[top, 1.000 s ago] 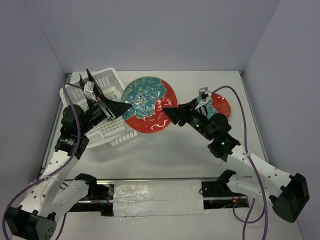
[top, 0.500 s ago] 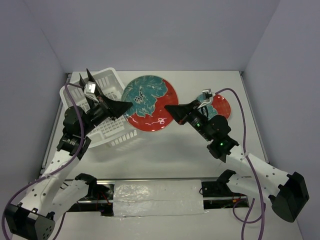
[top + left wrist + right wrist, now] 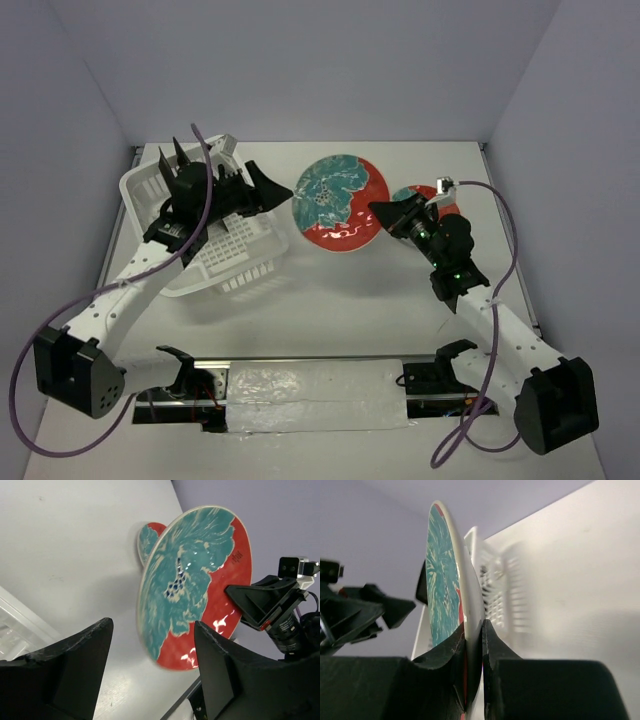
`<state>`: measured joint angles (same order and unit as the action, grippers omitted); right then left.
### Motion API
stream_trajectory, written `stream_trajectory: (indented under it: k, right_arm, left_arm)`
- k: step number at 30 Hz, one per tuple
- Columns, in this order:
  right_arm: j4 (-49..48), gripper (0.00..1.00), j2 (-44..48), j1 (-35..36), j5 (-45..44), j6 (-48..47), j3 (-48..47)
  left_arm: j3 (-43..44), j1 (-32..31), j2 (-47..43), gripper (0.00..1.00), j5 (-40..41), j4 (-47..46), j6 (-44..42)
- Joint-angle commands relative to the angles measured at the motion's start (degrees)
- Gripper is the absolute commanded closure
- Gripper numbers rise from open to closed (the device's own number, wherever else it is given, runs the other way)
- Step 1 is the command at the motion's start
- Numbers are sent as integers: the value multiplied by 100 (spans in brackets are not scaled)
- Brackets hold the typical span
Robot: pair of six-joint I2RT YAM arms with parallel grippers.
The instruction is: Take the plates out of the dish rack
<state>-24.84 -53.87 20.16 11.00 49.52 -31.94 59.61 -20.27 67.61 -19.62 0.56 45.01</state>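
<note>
The rim of the round plate [image 3: 445, 580] is clamped between the right fingers [image 3: 502, 652]. There it is seen edge-on and upright, teal face turned to their left, with the dish rack [image 3: 495, 595] beyond. Its full patterned face is shown from the left wrist, past the left fingers [image 3: 75, 660], which are spread wide and empty. A smaller plate [image 3: 146, 540] is seen on the counter [image 3: 75, 555] behind it.

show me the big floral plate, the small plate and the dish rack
big floral plate [image 3: 338, 200], top view, teal centre
small plate [image 3: 146, 539], left wrist view, visible left edge
dish rack [image 3: 232, 265], top view, slotted floor
</note>
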Motion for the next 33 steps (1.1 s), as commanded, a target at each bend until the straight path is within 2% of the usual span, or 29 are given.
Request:
stream_trajectory:
  k: [1, 9, 10, 16, 18, 20, 21, 25, 29, 33]
  right_arm:
    - [-909, 100, 350, -600, 401, 734, -207]
    - [-934, 100, 307, -1743, 1017, 1051, -31]
    - [-978, 100, 202, -1813, 1096, 1077, -14]
    - [-1269, 100, -132, -2358, 1422, 1060, 65]
    - [-1138, 100, -159, -2587, 1422, 937, -4]
    - [-927, 100, -168, -2919, 1378, 937, -84]
    - [-857, 100, -177, -3035, 1308, 963, -110]
    - [-671, 100, -501, -3369, 1247, 1069, -330]
    - [-540, 100, -817, -3466, 817, 1130, -330]
    - [-671, 100, -1063, -3738, 552, 965, -330]
  left_arm:
    - [392, -29, 313, 22, 72, 181, -344]
    - [1561, -82, 1166, 7, 537, 945, -757]
    - [1753, -91, 1236, 1, 581, 1025, -853]
    - [2089, -275, 1501, 1, 1222, 1395, -1214]
    - [2037, -485, 1448, 1, 1679, 1351, -1319]
    - [1931, -740, 1325, 1, 1978, 1368, -1451]
    - [1879, -1107, 1272, 0, 2597, 1394, -1565]
    - [1125, -2356, 913, 0, 3981, 1149, -1777]
    - [-236, -2963, 394, 0, 3799, 306, -1470]
    - [-818, -3316, -11, 1, 3983, -194, -1794]
